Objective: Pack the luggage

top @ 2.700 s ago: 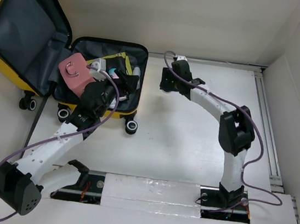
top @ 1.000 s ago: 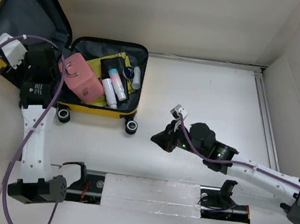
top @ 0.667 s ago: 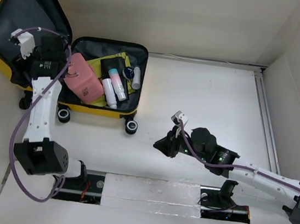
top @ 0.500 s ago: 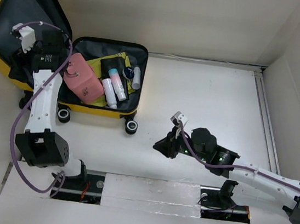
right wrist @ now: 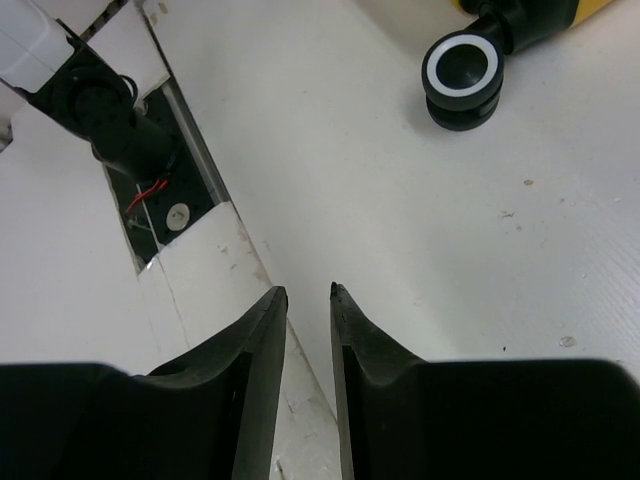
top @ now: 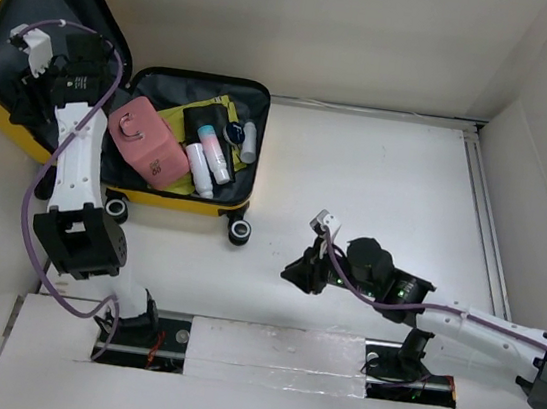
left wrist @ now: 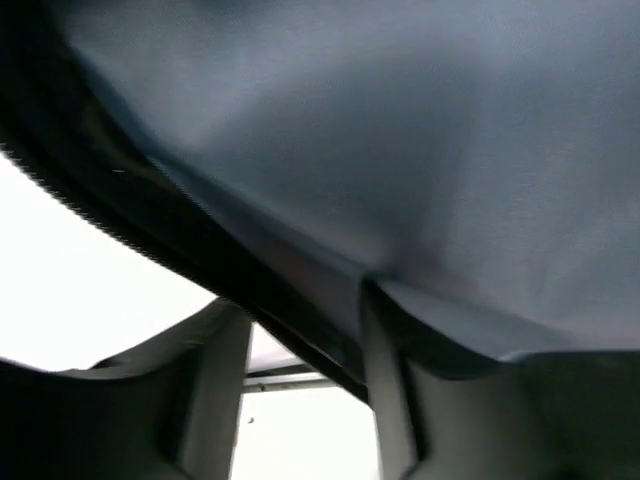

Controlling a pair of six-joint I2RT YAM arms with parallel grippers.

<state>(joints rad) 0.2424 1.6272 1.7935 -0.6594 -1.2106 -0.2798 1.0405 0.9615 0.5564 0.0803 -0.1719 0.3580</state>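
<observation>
The yellow luggage [top: 185, 202] lies open at the far left, with its grey-lined lid [top: 35, 27] raised. Its lower half holds a pink case [top: 147, 148], small bottles [top: 204, 163] and a black pouch [top: 204, 118]. My left gripper [top: 27, 100] reaches up to the lid. In the left wrist view [left wrist: 300, 340] its jaws stand apart, and the lid's black zipper band [left wrist: 90, 215] and grey lining [left wrist: 400, 120] run across the fingertips. My right gripper [top: 291, 272] hangs low over the bare table, nearly shut and empty [right wrist: 308, 290].
A black-and-white caster wheel [right wrist: 460, 68] of the luggage shows ahead of the right gripper, also in the top view [top: 239, 230]. The arm-base rail [top: 264, 350] runs along the near edge. A white wall [top: 544, 220] borders the table on the right.
My left arm left the luggage's lower half, swung left and climbed along the lid. My right arm pulled back from the far table to the near middle and has held still since.
</observation>
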